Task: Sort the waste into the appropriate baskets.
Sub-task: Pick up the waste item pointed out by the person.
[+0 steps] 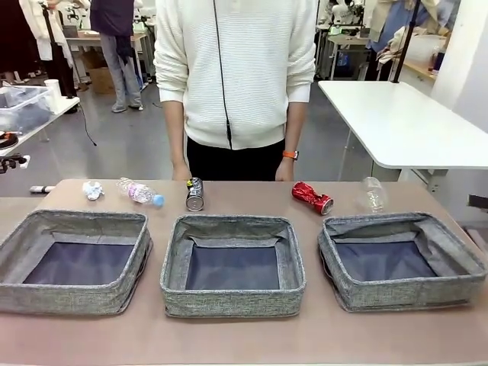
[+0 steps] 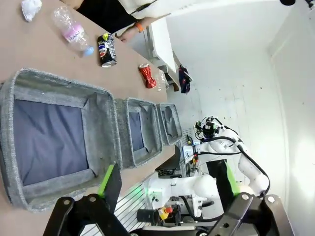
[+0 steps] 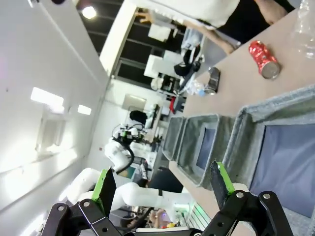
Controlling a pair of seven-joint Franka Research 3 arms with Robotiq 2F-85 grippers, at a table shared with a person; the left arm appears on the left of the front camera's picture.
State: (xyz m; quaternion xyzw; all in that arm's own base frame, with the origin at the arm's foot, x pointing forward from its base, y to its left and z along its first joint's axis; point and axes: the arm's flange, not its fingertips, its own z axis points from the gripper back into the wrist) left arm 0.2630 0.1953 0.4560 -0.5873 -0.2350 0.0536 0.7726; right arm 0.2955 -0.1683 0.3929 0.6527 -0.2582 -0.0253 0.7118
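Both the left pincer (image 2: 168, 169) and the right pincer (image 3: 160, 174) have their fingers apart, holding nothing.

All five pieces lie on the desk (image 1: 244, 339), beyond the middle basket (image 1: 232, 223):

- **Dark printed can (image 1: 195, 194):** just past the far rim, on its side, one end facing the basket.
- **Blue-capped bottle (image 1: 139, 191):** to the left, slanted, cap aimed back toward the basket.
- **Paper wad (image 1: 93, 189):** farther left.
- **Dented red can (image 1: 312, 197):** to the right, slanted, silver end nearest the robot.
- **Clear bottle (image 1: 371, 194):** farther right; I cannot tell which way its cap points.

The main risk is rolling, since a finger closing off-centre or along a long axis would likely push a can or bottle away. The thin bottles may also slip out of a pinch.
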